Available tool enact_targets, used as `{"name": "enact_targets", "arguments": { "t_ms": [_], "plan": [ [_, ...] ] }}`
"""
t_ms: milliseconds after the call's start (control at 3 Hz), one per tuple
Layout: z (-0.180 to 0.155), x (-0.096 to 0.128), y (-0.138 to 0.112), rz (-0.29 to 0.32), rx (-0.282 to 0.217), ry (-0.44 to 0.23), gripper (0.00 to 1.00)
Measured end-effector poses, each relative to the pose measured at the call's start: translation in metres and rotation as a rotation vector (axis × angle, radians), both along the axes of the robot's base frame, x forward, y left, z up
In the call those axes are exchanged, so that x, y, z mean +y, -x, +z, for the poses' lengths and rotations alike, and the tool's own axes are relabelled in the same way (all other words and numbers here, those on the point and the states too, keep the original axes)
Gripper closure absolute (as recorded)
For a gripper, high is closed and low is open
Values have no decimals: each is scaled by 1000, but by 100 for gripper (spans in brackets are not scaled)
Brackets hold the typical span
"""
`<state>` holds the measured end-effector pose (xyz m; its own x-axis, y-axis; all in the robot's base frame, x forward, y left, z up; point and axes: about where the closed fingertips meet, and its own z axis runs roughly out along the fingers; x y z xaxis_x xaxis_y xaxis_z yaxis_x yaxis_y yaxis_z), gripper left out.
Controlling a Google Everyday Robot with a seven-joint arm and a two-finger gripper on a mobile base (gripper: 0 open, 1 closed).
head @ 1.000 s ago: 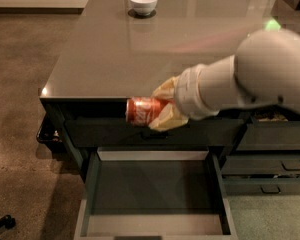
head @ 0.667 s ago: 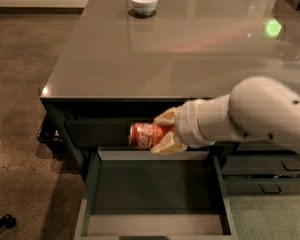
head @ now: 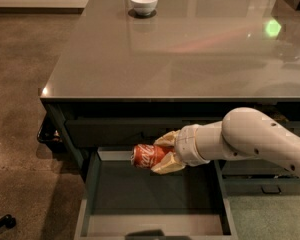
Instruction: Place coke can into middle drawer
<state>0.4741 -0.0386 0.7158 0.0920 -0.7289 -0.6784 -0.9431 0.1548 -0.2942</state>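
The coke can (head: 146,155) is red with white script and lies on its side, held in the air. My gripper (head: 166,153) is shut on the can, with tan fingers (head: 166,165) above and below it. The white arm reaches in from the right. The can hangs just above the back part of the open middle drawer (head: 92,184), a wide shallow dark grey-green box pulled out from under the counter. The drawer floor shows dark and bare.
A grey counter top (head: 165,49) spans the view with a white bowl (head: 143,2) at its far edge. Narrower handled drawers (head: 270,186) stand at the right. A dark object (head: 1,225) lies on the brown floor at the lower left.
My arm has lowered and the can has dropped from the counter's front edge down to just above the open drawer.
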Motion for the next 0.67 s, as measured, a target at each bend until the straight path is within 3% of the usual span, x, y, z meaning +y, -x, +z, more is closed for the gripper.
{"name": "enact_targets", "arguments": {
  "t_ms": [333,667],
  "plan": [
    [-34,-1,1,-32,31,-33,100],
    [-120,11,10,-59,123,-74,100]
  ]
}}
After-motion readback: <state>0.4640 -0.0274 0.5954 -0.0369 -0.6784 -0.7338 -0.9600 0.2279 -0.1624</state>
